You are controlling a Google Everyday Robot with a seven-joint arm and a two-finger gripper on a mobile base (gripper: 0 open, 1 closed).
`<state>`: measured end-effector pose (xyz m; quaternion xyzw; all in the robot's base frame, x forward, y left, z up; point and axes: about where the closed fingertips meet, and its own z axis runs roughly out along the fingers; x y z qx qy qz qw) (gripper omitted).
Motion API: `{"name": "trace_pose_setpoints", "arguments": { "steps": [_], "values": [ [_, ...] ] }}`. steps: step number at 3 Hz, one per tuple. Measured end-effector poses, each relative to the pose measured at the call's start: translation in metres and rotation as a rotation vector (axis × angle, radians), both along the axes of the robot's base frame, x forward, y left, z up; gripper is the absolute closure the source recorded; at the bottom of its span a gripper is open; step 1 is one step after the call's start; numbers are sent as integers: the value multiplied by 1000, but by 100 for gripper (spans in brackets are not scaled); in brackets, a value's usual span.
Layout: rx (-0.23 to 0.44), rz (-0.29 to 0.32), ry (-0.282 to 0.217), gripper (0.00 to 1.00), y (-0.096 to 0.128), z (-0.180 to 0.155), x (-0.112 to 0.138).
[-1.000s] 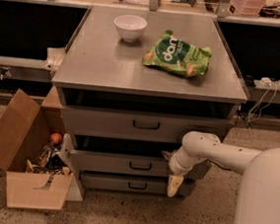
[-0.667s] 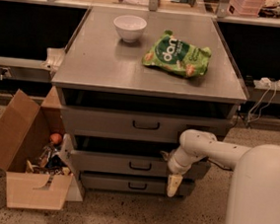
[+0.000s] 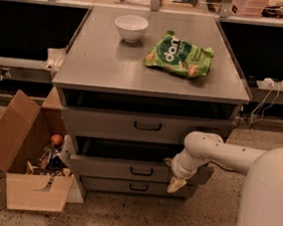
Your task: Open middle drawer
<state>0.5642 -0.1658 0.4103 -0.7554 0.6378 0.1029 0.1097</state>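
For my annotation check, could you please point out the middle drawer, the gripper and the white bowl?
middle drawer (image 3: 106, 167): camera view, grey front, left half.
gripper (image 3: 176, 184): camera view, pale tip, at the drawer's right end.
white bowl (image 3: 130, 33): camera view, outer wall.

White rounded arm (image 3: 213, 152), cream gripper (image 3: 175, 184) beneath

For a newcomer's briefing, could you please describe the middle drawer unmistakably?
Find the grey cabinet carrying a white bowl and green bag. Of its three stacked fronts, the middle drawer is the second down, and the gripper hangs by its right end.
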Motion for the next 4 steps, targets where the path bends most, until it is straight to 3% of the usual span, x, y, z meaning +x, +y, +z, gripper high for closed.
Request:
{"name": "trace_pose_setpoints", "arguments": {
  "steps": [2, 3, 4],
  "values": [
    [-6, -1, 17, 84, -6, 13, -13],
    [-6, -1, 17, 100, -6, 15, -13],
    [-6, -1, 17, 83, -6, 15, -13]
  ]
}}
